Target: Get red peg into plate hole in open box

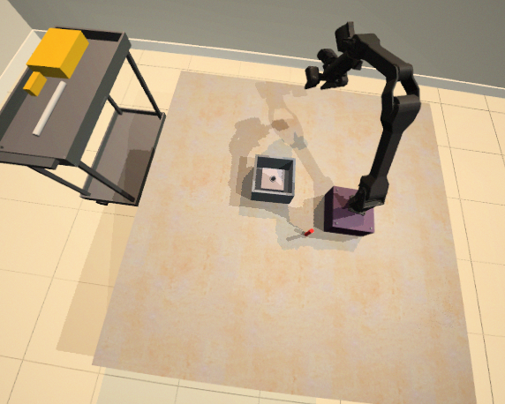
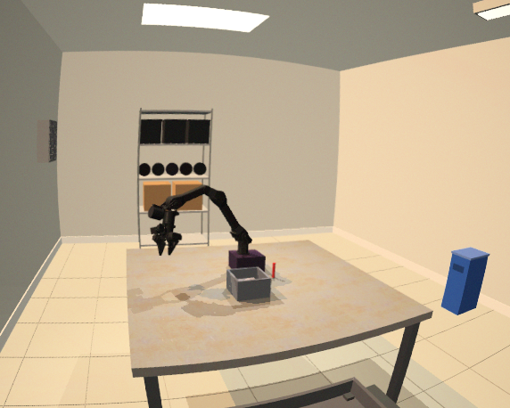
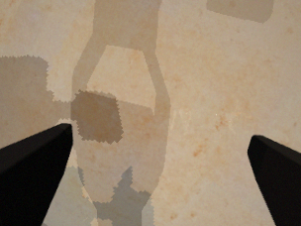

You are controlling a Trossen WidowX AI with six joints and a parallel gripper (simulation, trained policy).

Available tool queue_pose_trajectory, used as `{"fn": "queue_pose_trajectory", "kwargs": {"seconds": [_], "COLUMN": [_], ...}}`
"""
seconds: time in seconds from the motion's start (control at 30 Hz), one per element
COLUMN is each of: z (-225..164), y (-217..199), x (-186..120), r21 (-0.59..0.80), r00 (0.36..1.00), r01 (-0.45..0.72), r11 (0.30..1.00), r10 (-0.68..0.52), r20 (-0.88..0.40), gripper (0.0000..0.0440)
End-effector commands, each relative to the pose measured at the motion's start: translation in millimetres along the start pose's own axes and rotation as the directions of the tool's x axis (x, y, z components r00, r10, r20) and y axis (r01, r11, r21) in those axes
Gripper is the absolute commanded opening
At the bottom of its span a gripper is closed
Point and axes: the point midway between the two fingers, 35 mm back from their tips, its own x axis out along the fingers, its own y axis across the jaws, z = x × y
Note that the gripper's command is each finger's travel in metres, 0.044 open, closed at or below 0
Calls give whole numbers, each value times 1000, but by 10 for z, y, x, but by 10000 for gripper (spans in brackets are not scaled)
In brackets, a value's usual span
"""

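The gripper's two black fingers reach in from the lower left and lower right corners, standing wide apart with nothing between them, the gripper (image 3: pixel 163 139) open above the desk (image 3: pixel 213 64). The desk's surface is pale tan, mottled with orange and faint grey blotches and a few small darker specks. A long brownish shadow (image 3: pixel 160 89) runs from the top edge down to the bottom, splitting around a lighter patch in its upper part. A darker, jagged-edged patch of shade lies left of centre, near the left fingertip. More shade covers the left edge, a blunt patch sits at the top right, and greyer shade spreads along the bottom, left of the middle.
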Motion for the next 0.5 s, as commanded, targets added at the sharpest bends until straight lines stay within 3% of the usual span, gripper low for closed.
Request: {"fn": "queue_pose_trajectory", "kwargs": {"seconds": [0.0, 0.17, 0.47], "z": [25, 88, -235], "y": [45, 387, 1528], "x": [-19, -114, -447], "r21": [-8, -52, -115], "r00": [1000, 999, 999], "r01": [-2, -4, -18], "r11": [1000, 999, 993], "r10": [2, 6, 21], "r20": [10, 40, 25], "gripper": [420, 440, 440]}}
